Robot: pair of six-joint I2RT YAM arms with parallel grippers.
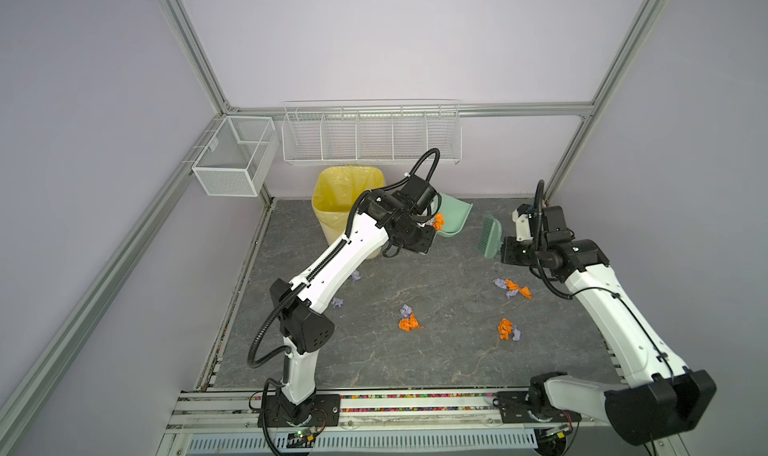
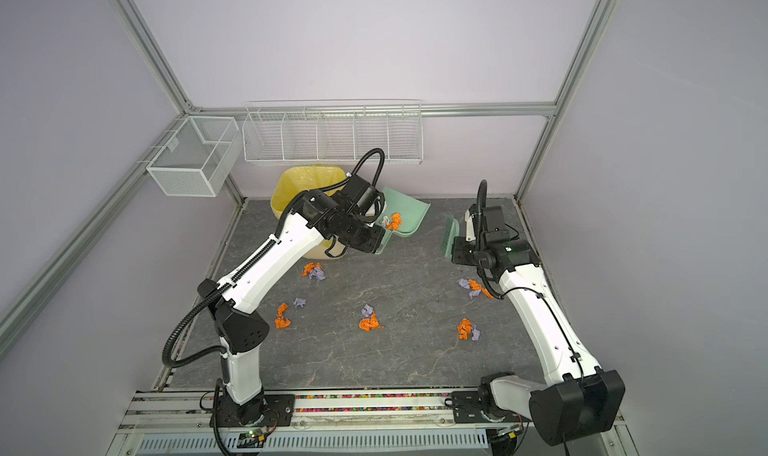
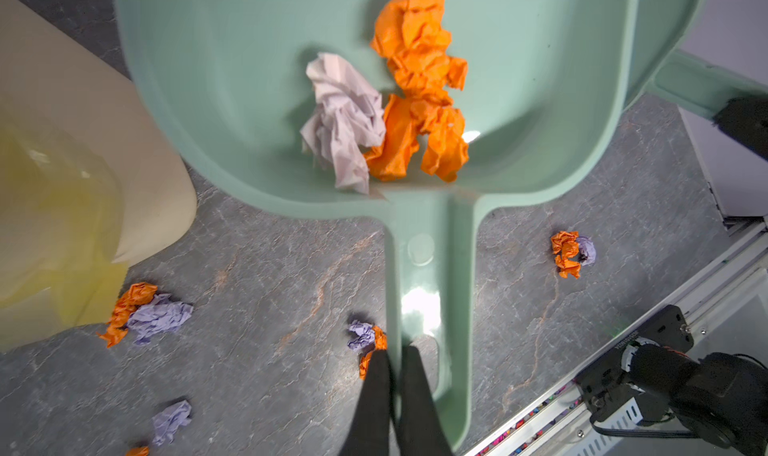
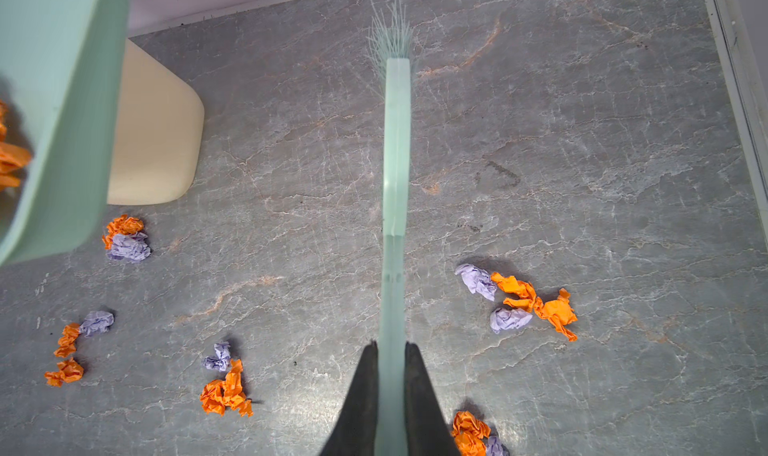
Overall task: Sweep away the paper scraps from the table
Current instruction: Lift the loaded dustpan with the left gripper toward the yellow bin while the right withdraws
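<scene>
Jaws of the left gripper [image 3: 395,352] pinch the rim of the long handle of the pale green plastic dustpan [image 3: 216,84]. Those of the right gripper [image 4: 390,348] are clamped on the flat handle of the matching pale green hand brush [image 4: 397,142].

A small part of the job looks done. One pale grey crumpled wad [image 3: 345,117] and a few bright orange crumpled wads [image 3: 419,84] sit inside the pan, gathered at its handle end. The pan is held up beside the cream waste bin with the yellow liner [image 1: 332,208], not yet over its mouth, so this load has not been tipped out.

Most of the paper scraps lie on the dark grey veined stone-look table [image 1: 415,358]. In a top view five groups show:
- an orange and lavender pair near the foot of the bin [image 2: 313,271]
- an orange piece with a lavender one close by [image 2: 283,316]
- a pair near the middle [image 2: 370,320]
- a string of wads beside the right arm [image 2: 473,288]
- a pair nearer the front [image 2: 467,329]

The brush bristles point left, toward the dustpan side, well apart from every group. The task is judged early, with one load collected and five groups left to sweep and empty.
</scene>
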